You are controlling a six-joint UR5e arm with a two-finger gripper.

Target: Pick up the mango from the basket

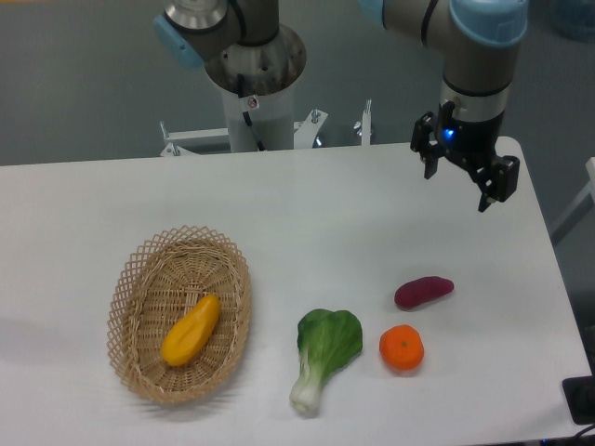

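Hovering above the far right part of the white surface [307, 214], the claw [462, 181] is seen with its two fingers spread apart and nothing held between them. The mango [191, 330] is found lying at a slant inside the basket [130, 279], which is set on the near left of the surface, well apart from the claw. Three other items are laid out to the right of the basket: a bok choy [323, 355], a tangerine [402, 347] just beside it, and a purple sweet potato [424, 292] slightly farther back.
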